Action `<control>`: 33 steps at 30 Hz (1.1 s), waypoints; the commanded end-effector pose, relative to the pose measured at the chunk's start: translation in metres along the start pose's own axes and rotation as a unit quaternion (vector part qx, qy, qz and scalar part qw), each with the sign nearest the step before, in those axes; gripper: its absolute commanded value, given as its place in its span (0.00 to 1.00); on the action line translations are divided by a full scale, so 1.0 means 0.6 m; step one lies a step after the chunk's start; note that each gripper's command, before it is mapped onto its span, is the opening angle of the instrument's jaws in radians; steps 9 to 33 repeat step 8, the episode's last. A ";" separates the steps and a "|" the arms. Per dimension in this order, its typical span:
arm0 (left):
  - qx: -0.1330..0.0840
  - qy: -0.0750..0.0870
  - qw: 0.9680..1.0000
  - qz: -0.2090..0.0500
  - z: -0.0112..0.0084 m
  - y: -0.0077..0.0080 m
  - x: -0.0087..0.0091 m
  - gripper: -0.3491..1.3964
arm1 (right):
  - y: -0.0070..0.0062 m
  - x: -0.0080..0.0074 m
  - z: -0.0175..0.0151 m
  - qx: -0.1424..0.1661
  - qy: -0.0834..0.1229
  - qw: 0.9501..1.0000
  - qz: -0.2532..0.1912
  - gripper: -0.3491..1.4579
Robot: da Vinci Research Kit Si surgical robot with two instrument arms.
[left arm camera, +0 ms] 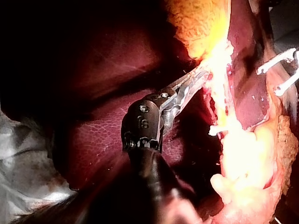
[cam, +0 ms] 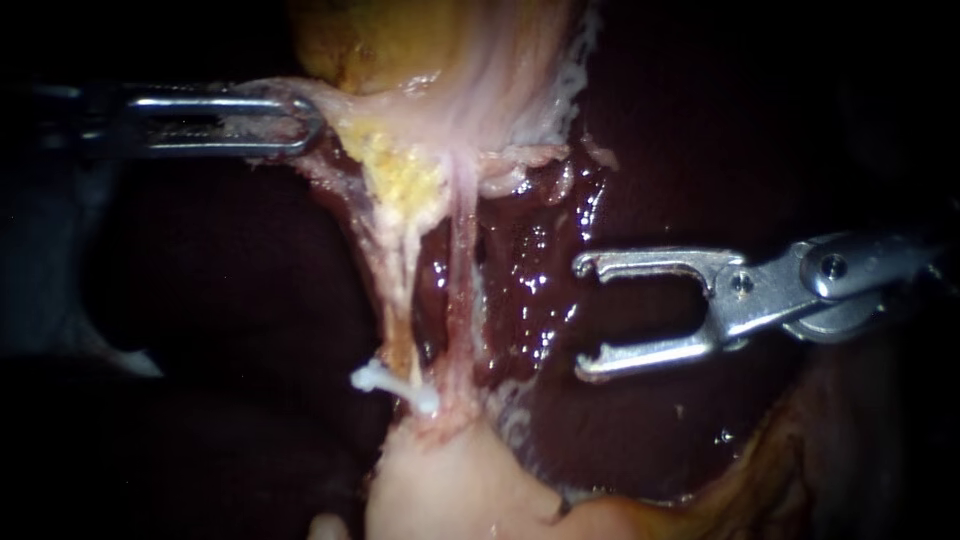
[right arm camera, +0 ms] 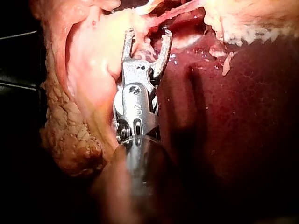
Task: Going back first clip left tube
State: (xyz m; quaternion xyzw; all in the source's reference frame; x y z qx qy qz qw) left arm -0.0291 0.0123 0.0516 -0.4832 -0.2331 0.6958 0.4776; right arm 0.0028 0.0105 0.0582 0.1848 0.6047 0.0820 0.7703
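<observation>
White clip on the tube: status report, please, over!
Left instrument: jaws shut on pale pink tissue. Right instrument: jaws open, empty, over dark red liver. Small white clip sits across thin pale left tube. Nothing in the way.

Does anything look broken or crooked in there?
Nothing looks broken. One thing stands out: the white clip low on the left tube sits slanted, one end poking sideways. The right instrument is open and empty near it; the left instrument grips the tissue higher up.
</observation>
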 end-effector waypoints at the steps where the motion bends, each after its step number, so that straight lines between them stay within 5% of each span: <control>1: 0.000 -0.001 1.000 0.000 -0.0001 -0.0002 0.0001 0.00 | 0.0001 0.0001 0.0000 0.000 0.000 1.000 0.000 0.47; 33: 0.000 -0.001 1.000 0.000 -0.0002 -0.0002 0.0002 0.00 | -0.0002 0.0005 -0.0001 0.000 0.000 1.000 0.001 0.47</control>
